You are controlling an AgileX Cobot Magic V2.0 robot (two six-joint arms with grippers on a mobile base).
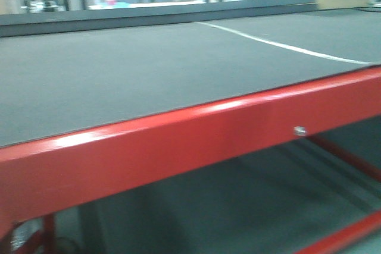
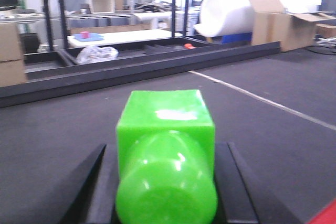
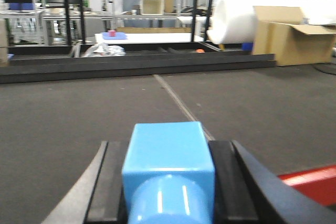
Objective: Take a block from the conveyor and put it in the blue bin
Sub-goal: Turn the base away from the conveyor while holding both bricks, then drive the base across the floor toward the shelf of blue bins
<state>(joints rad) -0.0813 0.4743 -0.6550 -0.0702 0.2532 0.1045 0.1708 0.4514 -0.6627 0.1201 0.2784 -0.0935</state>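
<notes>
Dark grey conveyor belt (image 1: pixel 119 75), red frame (image 1: pixel 178 141), 1 pale seam line (image 1: pixel 280 44)

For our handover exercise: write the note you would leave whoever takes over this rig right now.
The left gripper is shut on a green block, over the conveyor.
The right gripper is shut on a blue block, also over the belt.
No other block is in view, and the blue bin is not in view.
Done: both grabs.
Left: find the bin and place the blocks in it.

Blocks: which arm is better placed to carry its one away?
Right, perhaps. Left gripper holds the green block, right gripper the blue block, but more red frame shows beside the right, so it seems nearer the edge.
</notes>
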